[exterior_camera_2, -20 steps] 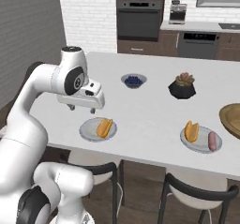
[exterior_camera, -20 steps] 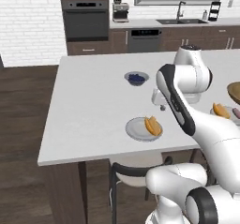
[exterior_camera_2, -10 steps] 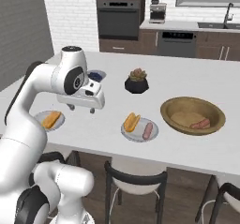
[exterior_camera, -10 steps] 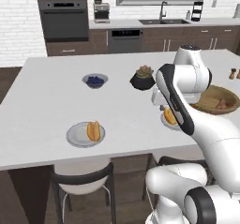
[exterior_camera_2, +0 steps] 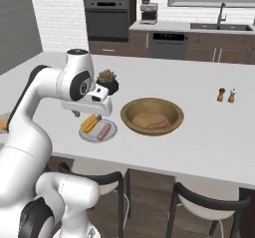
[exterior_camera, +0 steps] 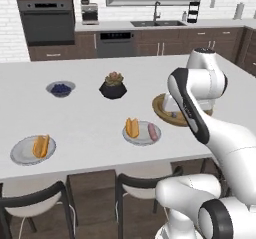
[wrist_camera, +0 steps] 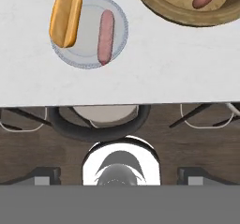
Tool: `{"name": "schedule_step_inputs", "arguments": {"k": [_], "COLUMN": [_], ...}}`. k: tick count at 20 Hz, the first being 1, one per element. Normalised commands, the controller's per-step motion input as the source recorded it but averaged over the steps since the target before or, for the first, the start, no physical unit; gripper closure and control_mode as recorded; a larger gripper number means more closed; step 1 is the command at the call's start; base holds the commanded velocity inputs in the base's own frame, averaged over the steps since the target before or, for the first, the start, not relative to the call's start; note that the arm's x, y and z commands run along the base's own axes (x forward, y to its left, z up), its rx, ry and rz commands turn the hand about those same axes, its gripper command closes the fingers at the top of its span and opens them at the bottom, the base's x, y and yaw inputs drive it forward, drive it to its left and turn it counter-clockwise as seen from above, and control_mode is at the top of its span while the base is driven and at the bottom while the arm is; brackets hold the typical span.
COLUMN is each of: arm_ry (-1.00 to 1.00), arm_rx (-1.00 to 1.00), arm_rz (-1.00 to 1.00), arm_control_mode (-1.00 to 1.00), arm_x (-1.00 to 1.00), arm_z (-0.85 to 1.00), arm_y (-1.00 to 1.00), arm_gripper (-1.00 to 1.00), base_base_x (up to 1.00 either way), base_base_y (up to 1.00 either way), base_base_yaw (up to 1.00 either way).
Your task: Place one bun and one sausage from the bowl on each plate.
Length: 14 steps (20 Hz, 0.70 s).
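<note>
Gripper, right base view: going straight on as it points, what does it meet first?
The gripper points straight down. Either the white counter, close to the front edge, or the chair just past it; depth is too unclear to choose.

A white island surface [exterior_camera: 90,118] carries two pale-grey plates [exterior_camera: 24,153] [exterior_camera: 141,136], a golden-brown bowl [exterior_camera_2: 152,117], a berry bowl [exterior_camera: 60,88], a black plant pot [exterior_camera: 113,86] and two shakers [exterior_camera_2: 226,94].
</note>
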Motion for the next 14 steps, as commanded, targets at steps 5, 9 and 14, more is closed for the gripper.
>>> {"name": "schedule_step_inputs", "arguments": {"k": [5, 9, 14], "arm_ry": [0.00, 0.00, 0.00], "arm_rx": [0.00, 0.00, 0.00], "arm_rz": [0.00, 0.00, 0.00], "arm_control_mode": [1.00, 1.00, 1.00], "arm_x": [0.00, 0.00, 0.00], "arm_z": [0.00, 0.00, 0.00], "arm_y": [0.00, 0.00, 0.00], "arm_gripper": [-1.00, -1.00, -1.00], "base_base_x": [0.20, 0.33, 0.38], "base_base_y": [-0.46, -0.34, -0.26], "base_base_yaw": [0.00, 0.00, 0.00]}}
